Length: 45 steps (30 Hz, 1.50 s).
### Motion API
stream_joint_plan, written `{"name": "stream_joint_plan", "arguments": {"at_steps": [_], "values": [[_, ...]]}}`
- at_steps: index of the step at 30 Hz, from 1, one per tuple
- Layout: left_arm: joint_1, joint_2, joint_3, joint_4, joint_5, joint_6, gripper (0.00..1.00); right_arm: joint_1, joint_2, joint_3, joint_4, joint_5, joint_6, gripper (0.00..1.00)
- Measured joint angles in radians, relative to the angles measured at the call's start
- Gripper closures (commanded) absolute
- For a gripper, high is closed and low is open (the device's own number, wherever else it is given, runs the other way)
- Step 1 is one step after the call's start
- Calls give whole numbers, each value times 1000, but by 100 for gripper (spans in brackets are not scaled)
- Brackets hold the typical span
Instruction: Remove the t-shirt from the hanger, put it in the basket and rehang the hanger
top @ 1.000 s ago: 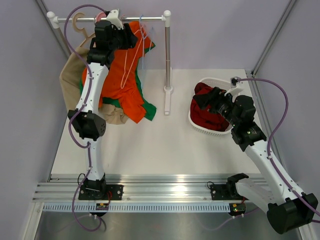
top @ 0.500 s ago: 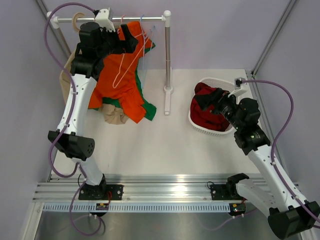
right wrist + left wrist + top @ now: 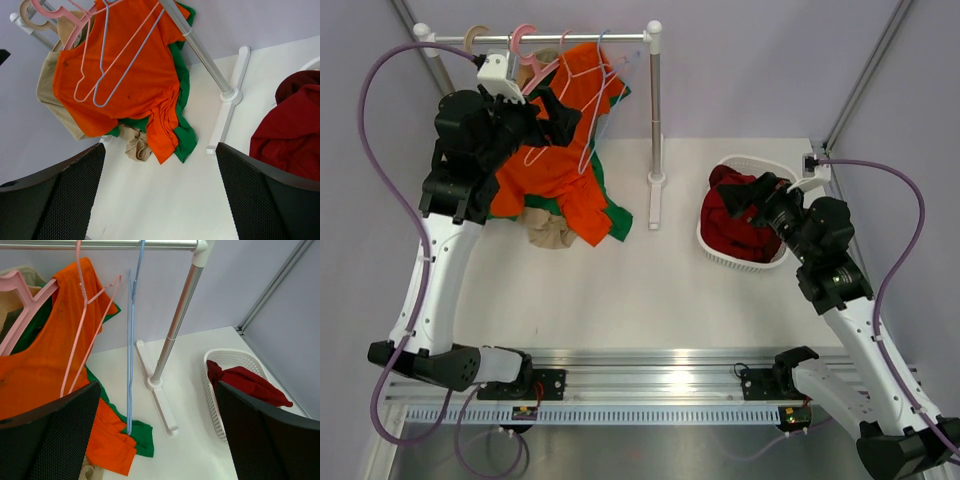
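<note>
The crimson t-shirt [image 3: 728, 228] lies bunched in a white basket [image 3: 740, 262], off any hanger; it also shows in the left wrist view [image 3: 246, 383] and the right wrist view [image 3: 292, 131]. The thin light-pink hanger [image 3: 80, 270] hangs bare on the rail in front of an orange shirt, and it shows in the right wrist view too [image 3: 81, 60]. My left gripper [image 3: 555, 115] is open and empty, just in front of the hanging clothes [image 3: 157, 437]. My right gripper [image 3: 752, 195] is open and empty over the basket's near rim [image 3: 160, 197].
A rack with a horizontal rail [image 3: 560, 39] and a silver-grey post [image 3: 655, 110] stands at the back. On it hang an orange shirt with green edging [image 3: 565, 180], a beige garment [image 3: 548, 232], a pale blue hanger [image 3: 130, 340] and a thick pink hanger [image 3: 22, 310].
My left arm has swung left and back from the rail, and its gripper now sits higher in front of the clothes. My right arm has drawn slightly back to the right.
</note>
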Motion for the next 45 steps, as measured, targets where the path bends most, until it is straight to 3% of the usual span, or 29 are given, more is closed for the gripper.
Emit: {"name": "stream_joint_plan", "arguments": {"at_steps": [10,17,22,28,36,45], "values": [[0,-354,-304,45,0,-21,1,0,-6,3,-12,-2,3,1],[0,-719,-658,62,21,-58,1,0,-36,3,-16,-4,-8,0],[0,-990,-845,-14,5,-69,1,0,-110,3,-34,0,-34,1],[0,-1195,-978,-134,-90,-81,1,0,-258,-64,-35,39,-74,1],[-14,-1261,-1030,-219,-243,-95,1,1,-309,-173,-61,106,-88,1],[-19,-1256,-1036,-219,-298,-74,1,1,-269,-180,-71,113,-89,1]]}}
